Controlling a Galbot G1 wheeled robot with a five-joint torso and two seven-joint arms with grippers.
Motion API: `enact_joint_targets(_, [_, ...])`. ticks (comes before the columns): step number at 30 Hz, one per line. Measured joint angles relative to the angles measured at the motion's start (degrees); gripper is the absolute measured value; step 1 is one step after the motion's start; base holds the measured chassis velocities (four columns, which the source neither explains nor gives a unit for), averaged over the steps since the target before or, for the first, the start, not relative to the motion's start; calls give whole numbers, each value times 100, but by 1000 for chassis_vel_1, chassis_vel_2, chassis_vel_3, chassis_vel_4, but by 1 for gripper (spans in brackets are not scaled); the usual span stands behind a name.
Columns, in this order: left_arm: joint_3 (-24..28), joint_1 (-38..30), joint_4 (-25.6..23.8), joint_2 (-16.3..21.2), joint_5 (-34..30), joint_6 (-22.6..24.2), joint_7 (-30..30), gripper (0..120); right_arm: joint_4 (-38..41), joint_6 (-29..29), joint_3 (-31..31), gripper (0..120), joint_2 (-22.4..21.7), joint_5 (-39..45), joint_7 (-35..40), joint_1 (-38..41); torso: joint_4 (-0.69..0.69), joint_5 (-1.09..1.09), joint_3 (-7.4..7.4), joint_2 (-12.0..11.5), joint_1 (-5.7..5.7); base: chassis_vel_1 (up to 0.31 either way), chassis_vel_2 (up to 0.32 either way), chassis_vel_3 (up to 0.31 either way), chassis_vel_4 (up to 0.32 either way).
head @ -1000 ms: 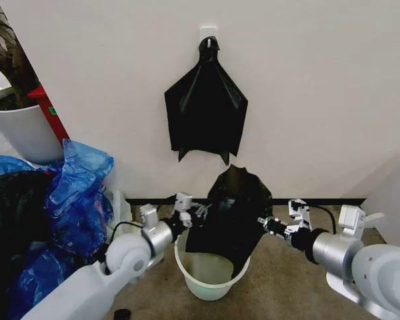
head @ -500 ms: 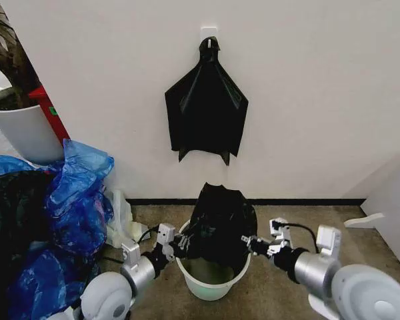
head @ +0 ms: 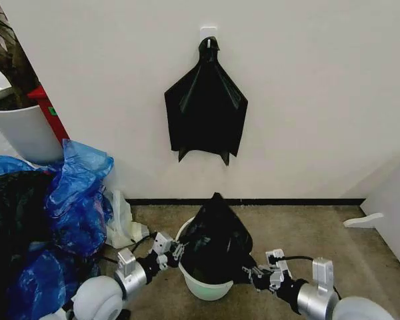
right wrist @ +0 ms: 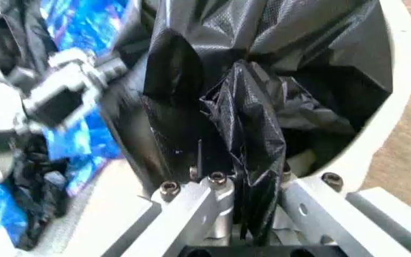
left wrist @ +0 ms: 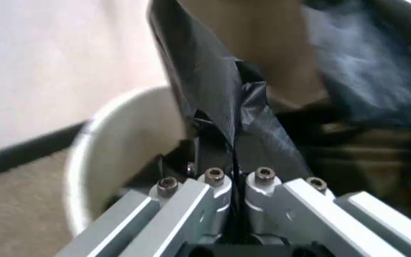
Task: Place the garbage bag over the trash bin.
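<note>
Head view: your left gripper and right gripper both pinch garbage bag, flanking trash bin rim; bag mouth over opening.

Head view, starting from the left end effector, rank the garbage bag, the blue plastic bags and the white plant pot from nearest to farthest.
From the left end effector:
1. The garbage bag, pinched in its fingers over the trash bin.
2. The blue plastic bags, piled on the robot's left.
3. The white plant pot, far left, beyond the bags by the wall.
</note>
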Motion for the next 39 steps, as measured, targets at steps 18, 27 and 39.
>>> enact_joint_targets(18, [-934, 1524, -1231, 61, 78, 404, -936, 0, 887, -315, -29, 0, 348, 1832, 2645, -142, 1, 1, 0, 0, 0, 0, 0, 0, 0])
enact_joint_targets(27, [-1033, 2228, -1620, -70, 241, 620, -1374, 0, 914, -327, -471, 0, 563, 2193, 3620, 48, 1, 0, 0, 0, 0, 0, 0, 0, 0])
enact_joint_targets(39, [-663, 2039, -778, -273, 784, 398, -1725, 0, 619, -263, -838, 0, 830, 2045, 4130, 3, 0, -1, 0, 0, 0, 0, 0, 0, 0])
